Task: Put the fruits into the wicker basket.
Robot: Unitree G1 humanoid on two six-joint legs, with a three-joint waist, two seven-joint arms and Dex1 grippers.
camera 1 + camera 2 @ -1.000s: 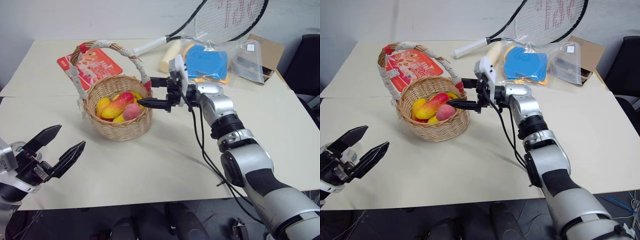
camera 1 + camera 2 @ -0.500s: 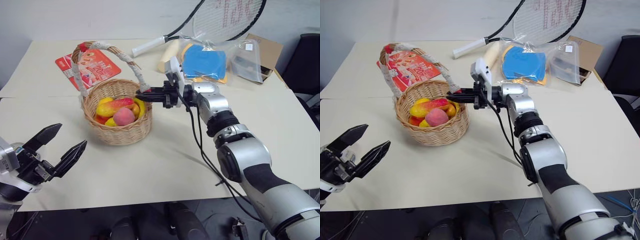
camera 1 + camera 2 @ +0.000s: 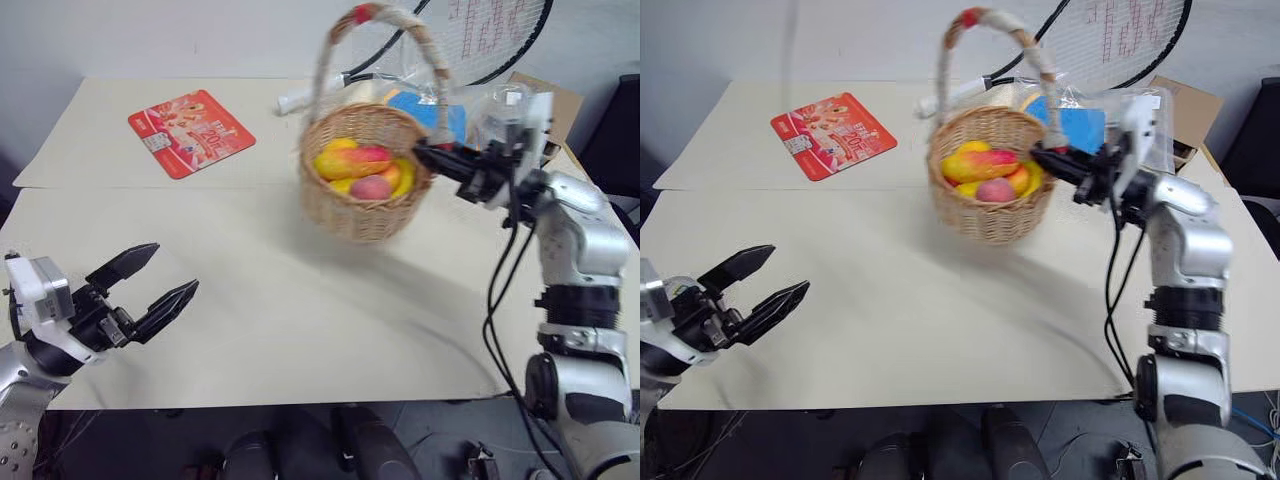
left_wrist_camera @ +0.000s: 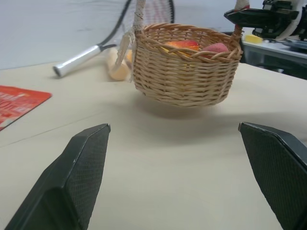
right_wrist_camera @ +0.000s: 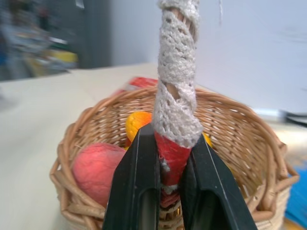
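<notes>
The round tan woven wicker basket (image 3: pixel 363 180) is held just left of the right gripper (image 3: pixel 432 156), clear of the beige table (image 3: pixel 300 310), with the elongated yellow-orange fruit (image 3: pixel 352 158) and small round pink-red peach (image 3: pixel 371 187) inside.

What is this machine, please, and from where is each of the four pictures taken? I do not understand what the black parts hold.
It is a robot with two arms; each ends in a black two-fingered tool. Two pictures come from cameras on its head, looking down at a table. The other two come from cameras on its wrists.

The right tool is shut on the taped handle of a wicker basket, which hangs clear of the table. Inside lie a long yellow-orange fruit and a peach.

The left tool is open and holds nothing.

On the table lie a red packet, a racket and plastic bags.
</notes>
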